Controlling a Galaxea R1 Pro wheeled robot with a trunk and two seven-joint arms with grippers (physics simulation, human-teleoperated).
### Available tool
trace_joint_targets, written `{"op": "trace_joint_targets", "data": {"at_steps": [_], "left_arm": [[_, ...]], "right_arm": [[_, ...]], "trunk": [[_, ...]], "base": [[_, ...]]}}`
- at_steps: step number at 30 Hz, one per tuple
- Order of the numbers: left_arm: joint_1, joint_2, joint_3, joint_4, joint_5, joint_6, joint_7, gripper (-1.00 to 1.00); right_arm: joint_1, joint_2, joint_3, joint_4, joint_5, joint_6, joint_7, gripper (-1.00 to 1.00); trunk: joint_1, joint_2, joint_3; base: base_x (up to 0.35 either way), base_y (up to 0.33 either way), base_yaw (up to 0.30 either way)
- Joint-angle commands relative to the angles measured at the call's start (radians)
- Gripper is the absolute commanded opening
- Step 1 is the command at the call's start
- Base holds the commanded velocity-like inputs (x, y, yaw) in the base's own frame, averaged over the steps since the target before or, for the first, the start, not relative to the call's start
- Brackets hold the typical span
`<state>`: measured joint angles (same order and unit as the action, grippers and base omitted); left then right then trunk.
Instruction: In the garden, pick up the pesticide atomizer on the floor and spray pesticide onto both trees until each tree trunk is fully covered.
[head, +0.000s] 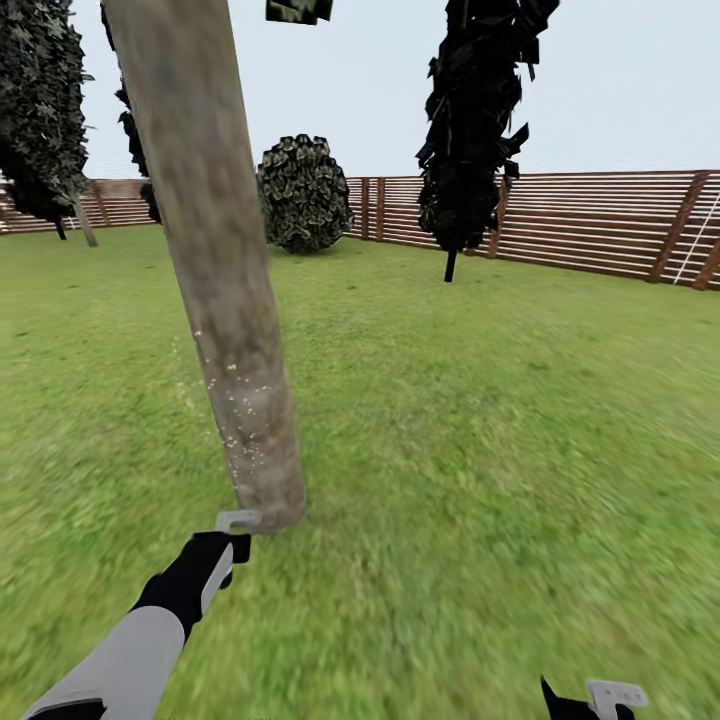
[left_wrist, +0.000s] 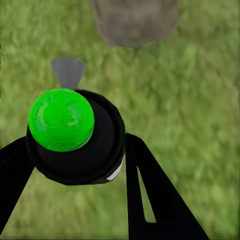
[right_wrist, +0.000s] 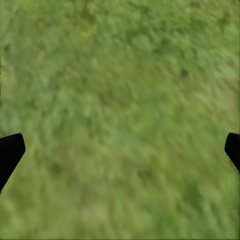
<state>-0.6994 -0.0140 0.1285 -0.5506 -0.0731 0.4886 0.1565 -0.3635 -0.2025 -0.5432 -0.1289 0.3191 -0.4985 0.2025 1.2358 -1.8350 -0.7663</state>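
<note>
Green lawn (head: 480, 420) runs out to a brown slatted fence (head: 600, 225) under a pale sky, and your work sits low in front of you. Your left gripper (left_wrist: 80, 150) is clenched on the pesticide atomizer (left_wrist: 75, 137): in the left wrist view its black fingers (left_wrist: 150, 195) flank a round dark body with a bright green cap and a sliver of white at the edge. In the head view that same hand (head: 215, 560) hangs just beside the foot of the near tree trunk (head: 215, 260), a thick mottled column leaning across the frame. Pesticide (head: 235, 410) shows as a scatter of white specks on the lower part of the bark; higher up the bark looks bare, so you probably have much of this trunk left to cover. Your right gripper (right_wrist: 120, 150) has its fingertips spread wide over plain grass, holding nothing. A round bush (head: 303, 193) stands by the fence, and a dark, thin-stemmed tree (head: 470, 130) further right.

Watch the closeness: the hand is so near the bark that raising it carelessly could knock the sprayer against the trunk and shift your grip. You can see in the left wrist view that the nozzle points up toward the trunk, but spray may land on grass instead of bark
</note>
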Motion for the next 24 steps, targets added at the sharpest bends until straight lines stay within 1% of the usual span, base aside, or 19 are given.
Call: {"op": "trace_joint_targets", "data": {"at_steps": [1, 4, 12, 16, 24], "left_arm": [[0.0, 0.0, 0.0, 0.0, -0.001, 0.007, 0.0, -1.0], [0.0, -0.001, -0.001, 0.0, -0.001, 0.024, 0.0, -1.0], [0.0, -0.002, -0.001, 0.0, -0.001, 0.025, 0.0, -1.0], [0.0, -0.003, -0.001, 0.0, 0.0, 0.025, 0.0, -1.0], [0.0, -0.009, -0.001, 0.0, 0.0, 0.025, -0.002, -1.0]], "right_arm": [[0.0, 0.0, 0.0, 0.0, 0.0, 0.0, 0.0, 1.0], [0.0, 0.0, 0.0, 0.0, 0.0, 0.0, 0.0, 1.0], [0.0, 0.0, 0.0, 0.0, 0.0, 0.0, 0.0, 1.0], [0.0, 0.0, 0.0, 0.0, 0.0, 0.0, 0.0, 1.0], [0.0, 0.0, 0.0, 0.0, 0.0, 0.0, 0.0, 1.0]], "trunk": [[0.0, 0.0, 0.0], [0.0, 0.0, 0.0], [0.0, 0.0, 0.0], [0.0, 0.0, 0.0], [0.0, 0.0, 0.0]], "base": [[0.151, -0.241, 0.268], [0.138, -0.249, 0.275], [0.182, -0.238, 0.263], [0.104, -0.255, 0.033], [0.005, -0.272, 0.001]]}}
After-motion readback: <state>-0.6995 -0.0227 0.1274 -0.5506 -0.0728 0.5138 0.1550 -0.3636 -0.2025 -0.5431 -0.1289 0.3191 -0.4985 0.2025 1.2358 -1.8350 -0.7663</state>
